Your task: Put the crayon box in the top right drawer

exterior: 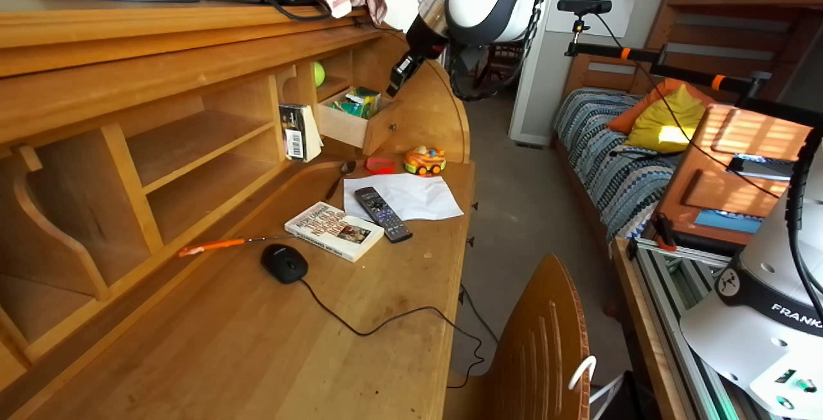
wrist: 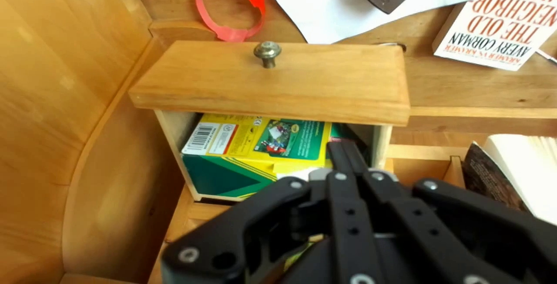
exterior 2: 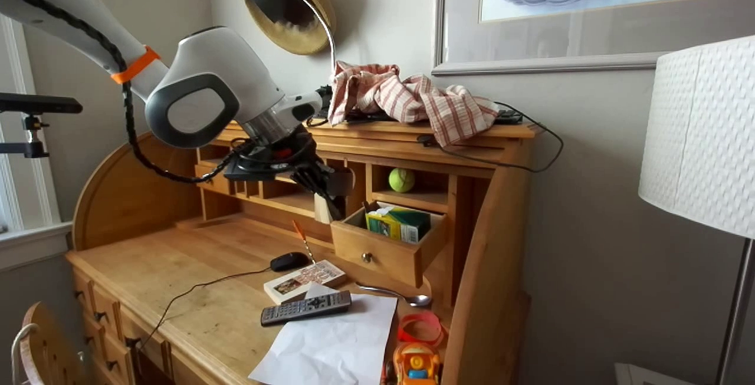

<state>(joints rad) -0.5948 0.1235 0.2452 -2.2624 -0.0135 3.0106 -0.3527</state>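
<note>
My gripper near the drawer, the crayon box inside

The two fingers of my gripper are pressed together. In the wrist view their tips appear over the drawer, toward one side wall; whether they touch, I cannot tell. The drawer is pulled out, and in it lies the crayon box, yellow and green. In the compartment above the drawer sits a tennis ball. Just beside the drawer stands a thick book. Lower, on the desk, there are a spoon, a red band and an orange toy car. Farther from me, a remote control rests partly on a white paper, next to a paperback, then a black mouse.
</note>
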